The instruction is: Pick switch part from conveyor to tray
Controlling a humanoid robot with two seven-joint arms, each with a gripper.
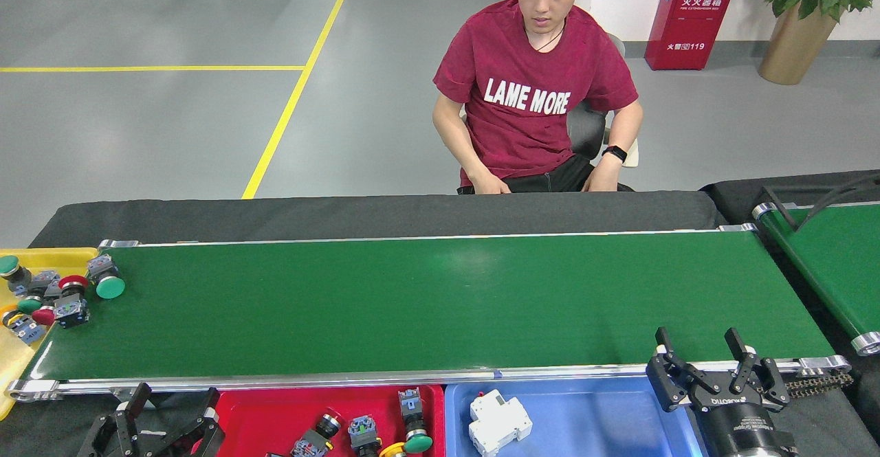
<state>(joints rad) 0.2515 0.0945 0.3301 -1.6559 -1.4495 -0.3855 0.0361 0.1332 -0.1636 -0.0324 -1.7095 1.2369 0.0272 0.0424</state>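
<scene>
Two switch parts ride at the far left end of the long green conveyor [440,299]: a green-capped one [105,281] and a red-capped one [71,299], right at the belt's edge. My left gripper [175,402] hovers open below the near rail, left of the red tray [275,412], which holds several switch parts [364,433]. My right gripper [698,350] stands open over the near rail at the right, above the blue tray [591,419]. Neither gripper holds anything.
A yellow tray [48,259] past the belt's left end holds several switch parts. A white breaker [500,420] lies in the blue tray. A second green belt [835,258] with black cables sits at the right. A person sits behind the conveyor.
</scene>
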